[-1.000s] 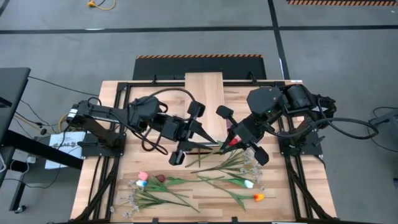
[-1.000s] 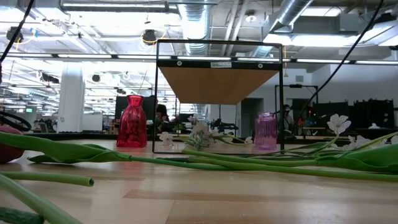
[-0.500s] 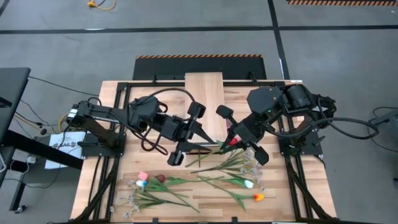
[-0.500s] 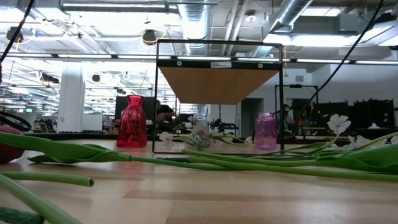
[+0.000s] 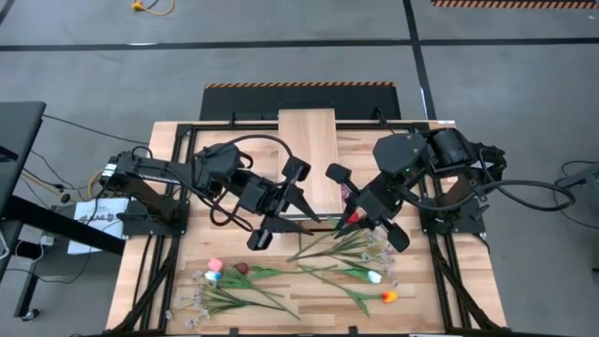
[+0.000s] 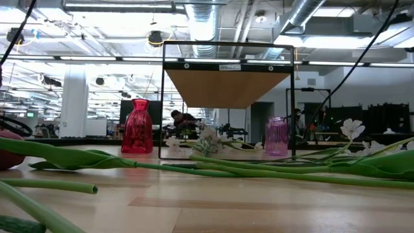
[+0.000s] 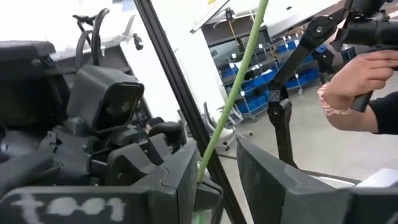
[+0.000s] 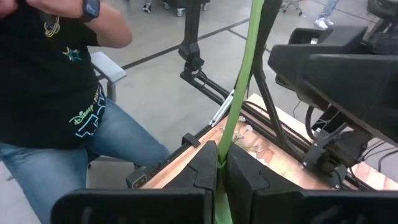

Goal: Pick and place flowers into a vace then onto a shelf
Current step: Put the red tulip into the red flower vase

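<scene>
A long green flower stem (image 8: 244,71) hangs in the air between my two grippers, in front of the shelf (image 5: 307,140). My right gripper (image 8: 221,167) is shut on it, and a red tulip head (image 5: 350,217) shows beside that gripper (image 5: 344,221). My left gripper (image 7: 217,169) stands open with the same stem (image 7: 233,87) running between its fingers, close to one of them. In the high view it (image 5: 314,216) faces the right gripper. More flowers (image 5: 356,273) lie on the near part of the table. A red vase (image 6: 137,127) and a purple vase (image 6: 276,136) stand by the shelf's legs. My right gripper pinches the green stem (image 8: 224,146) between its two fingers, which lie across it. The stem is lifted clear of the table and runs on past the fingers toward the left gripper. My left gripper has the stem next to one finger (image 7: 183,165); whether it touches I cannot tell.
The shelf's black frame (image 6: 162,97) stands just behind the grippers. Tulips and pale blossom sprays (image 5: 234,285) are strewn along the table's near edge. A person's hand (image 7: 354,78) and a seated person (image 8: 56,93) show in the room beyond the table.
My left gripper has turned a little at the wrist, its body swinging slightly toward the table's near edge. The stem stays held in the air by the right gripper.
</scene>
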You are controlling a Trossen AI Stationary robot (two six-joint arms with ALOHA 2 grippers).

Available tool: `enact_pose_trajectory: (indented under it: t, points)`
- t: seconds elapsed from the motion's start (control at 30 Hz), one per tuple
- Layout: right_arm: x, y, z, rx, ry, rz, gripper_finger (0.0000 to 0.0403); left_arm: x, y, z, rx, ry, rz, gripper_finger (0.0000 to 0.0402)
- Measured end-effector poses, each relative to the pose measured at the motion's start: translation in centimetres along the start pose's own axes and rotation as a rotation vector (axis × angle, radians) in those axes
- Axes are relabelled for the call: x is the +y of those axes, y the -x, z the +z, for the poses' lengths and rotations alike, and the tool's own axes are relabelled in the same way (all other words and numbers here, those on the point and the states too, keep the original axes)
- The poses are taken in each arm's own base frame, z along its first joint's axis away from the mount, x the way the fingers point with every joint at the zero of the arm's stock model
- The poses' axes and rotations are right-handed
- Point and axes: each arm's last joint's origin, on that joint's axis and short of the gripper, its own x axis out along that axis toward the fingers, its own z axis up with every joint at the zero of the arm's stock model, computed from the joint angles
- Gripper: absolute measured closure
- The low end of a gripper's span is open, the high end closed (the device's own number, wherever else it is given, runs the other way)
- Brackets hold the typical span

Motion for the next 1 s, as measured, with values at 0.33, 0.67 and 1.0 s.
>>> enact_pose_trajectory:
  t: [0.33, 0.67, 1.0]
  points:
    - [0.2, 0.2, -0.4, 0.035, -0.033, 0.021, 0.0392, 0.1, 0.1, 0.6, -0.035, -0.022, 0.014, 0.0296]
    - [1.3, 1.1, -1.8, 0.197, -0.133, 0.055, 0.0395, -0.4, 5.6, 6.3, 0.094, -0.027, 0.080, 0.0296]
    - [-2.1, 0.1, -3.2, 0.159, -0.079, -0.027, 0.0398, -1.4, 5.6, 4.3, 0.192, 0.036, -0.075, 0.0296]
